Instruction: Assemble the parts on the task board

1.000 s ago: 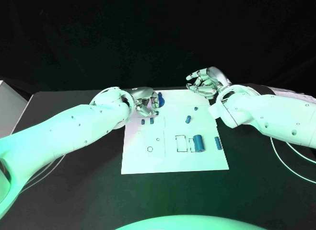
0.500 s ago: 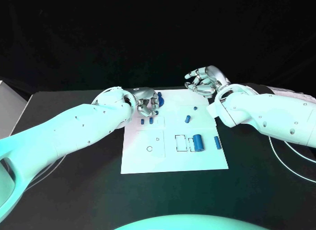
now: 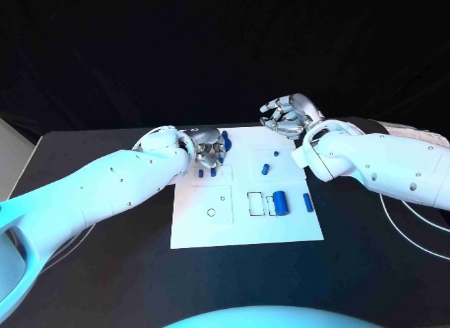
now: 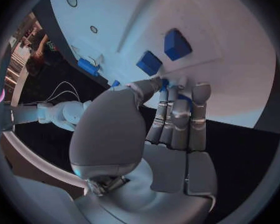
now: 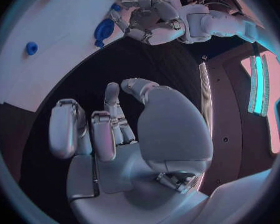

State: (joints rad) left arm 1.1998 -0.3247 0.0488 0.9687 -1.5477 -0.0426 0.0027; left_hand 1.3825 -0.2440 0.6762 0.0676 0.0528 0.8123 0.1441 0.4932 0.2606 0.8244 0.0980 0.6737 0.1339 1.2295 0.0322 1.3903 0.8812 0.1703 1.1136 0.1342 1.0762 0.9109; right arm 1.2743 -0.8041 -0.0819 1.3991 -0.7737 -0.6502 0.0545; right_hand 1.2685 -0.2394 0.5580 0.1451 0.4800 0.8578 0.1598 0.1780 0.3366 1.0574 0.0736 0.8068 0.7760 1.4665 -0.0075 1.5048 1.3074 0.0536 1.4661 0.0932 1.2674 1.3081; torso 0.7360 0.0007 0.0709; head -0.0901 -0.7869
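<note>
Here, the white task board (image 3: 246,232) lies in the middle of the black table (image 3: 97,273), and several blue parts are on it. The left hand (image 3: 207,148) is down at the far left corner of the board, its fingers (image 4: 177,115) held together and bent onto the board surface. A bit of blue shows between the fingertips in the left wrist view, but I cannot tell if the hand holds this piece or only touches it. Just beside these fingers, two small blue blocks (image 4: 164,54) stand on the board, close to each other; in the head view they are the two short parts (image 3: 207,173) near the hand.

The right hand (image 3: 287,117) is raised over the far edge of the board, at its right side, apart from the left hand. Its fingers (image 5: 109,124) are curled inward and the palm holds nothing.

Toward the middle of the board a small slanted blue piece (image 3: 266,169) lies with a smaller one close behind it. Nearer to the robot there is a rectangular outline (image 3: 257,203) drawn on the board, and a bigger blue cylinder (image 3: 280,202) lies just beside it. A thin blue bar (image 3: 307,201) lies close to the right edge of the board. On the left half, a small ring mark (image 3: 212,212) is on the white surface. In the right wrist view a round blue part (image 5: 104,30) shows near the left hand, at the far edge of the board.
</note>
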